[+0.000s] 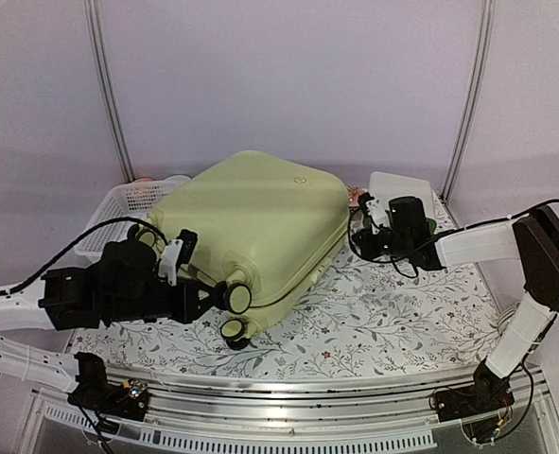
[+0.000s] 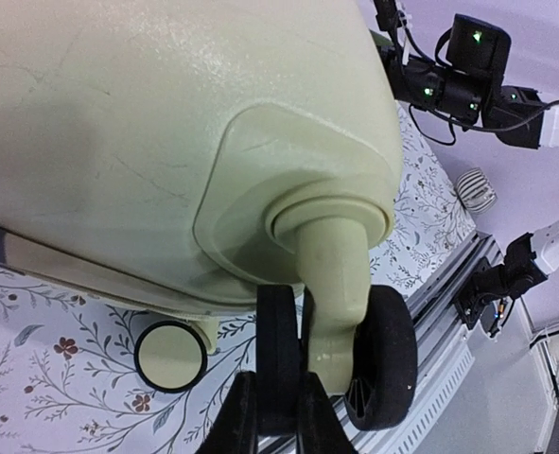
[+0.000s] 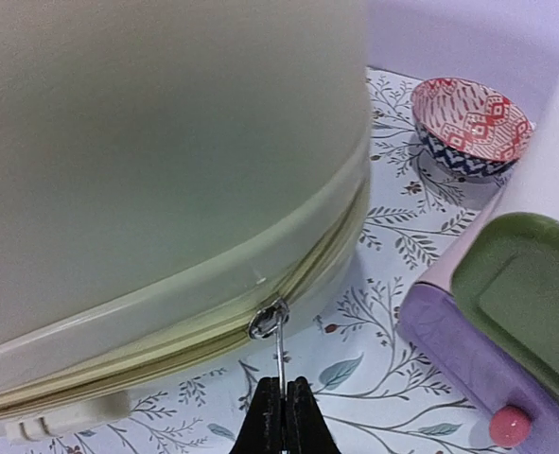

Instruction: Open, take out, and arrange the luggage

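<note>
Right wrist — bowl point(image 3: 470, 126) beside luggage point(image 3: 165, 142)

Left tool point(image 2: 279, 407), apparently tight around one black wheel point(image 2: 277, 331) of the pale yellow-green luggage point(image 2: 165, 142), on floral cloth point(image 2: 33, 378).

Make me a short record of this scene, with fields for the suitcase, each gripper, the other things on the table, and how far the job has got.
luggage: pale yellow-green, closed, lying on its broad side on the floral cloth
left gripper: shut on a black wheel at the near corner
right gripper: shut on the metal zipper pull at the side seam
other items: patterned bowl, drawer box in green and purple, white basket at the far left
progress: lid not yet opened
</note>
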Available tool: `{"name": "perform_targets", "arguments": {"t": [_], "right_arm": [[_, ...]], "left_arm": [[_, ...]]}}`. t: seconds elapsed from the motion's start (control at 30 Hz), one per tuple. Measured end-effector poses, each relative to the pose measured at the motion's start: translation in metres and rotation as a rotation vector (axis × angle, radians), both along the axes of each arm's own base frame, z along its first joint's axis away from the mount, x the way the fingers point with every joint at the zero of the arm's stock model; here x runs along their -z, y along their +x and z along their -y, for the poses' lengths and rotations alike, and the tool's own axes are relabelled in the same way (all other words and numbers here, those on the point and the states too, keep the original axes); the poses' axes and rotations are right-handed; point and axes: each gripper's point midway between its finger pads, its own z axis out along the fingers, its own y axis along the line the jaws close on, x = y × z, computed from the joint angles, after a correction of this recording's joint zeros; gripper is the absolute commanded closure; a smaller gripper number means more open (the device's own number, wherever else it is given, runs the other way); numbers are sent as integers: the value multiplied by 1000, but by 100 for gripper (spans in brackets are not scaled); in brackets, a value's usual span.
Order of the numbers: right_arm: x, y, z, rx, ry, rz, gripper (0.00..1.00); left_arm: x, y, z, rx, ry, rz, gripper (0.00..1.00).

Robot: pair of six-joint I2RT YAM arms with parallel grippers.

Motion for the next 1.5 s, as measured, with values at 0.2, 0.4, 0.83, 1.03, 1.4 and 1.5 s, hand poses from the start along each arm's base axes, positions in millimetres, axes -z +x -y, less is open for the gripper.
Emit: {"name": "perform_targets", "arguments": {"t": [0.2,0.4,0.83,1.03,1.4,1.5], "right_arm": [[-2,20,12,42,-9,-22,86],[-9,33,34,98,-36,-12,44],[-132,38,7,-91,166,88,1],[-140,78,-9,-123,292,-63,1],[-114,81,-38,-306,426,-316,2],[-112,72,-44,-337,439,-353,2]], "left_arm": [[-1,-7,-12,2,-13,-7,100],[-2,-12,-11,37,-15,-14,29],[-42,1,-32,-39,-209,-26,2],[-32,50,-77,-254,-280,-77,2],[-11,105,-118,-374,-355,-105,2],[-8,115,-119,-366,-361,-103,2]]}}
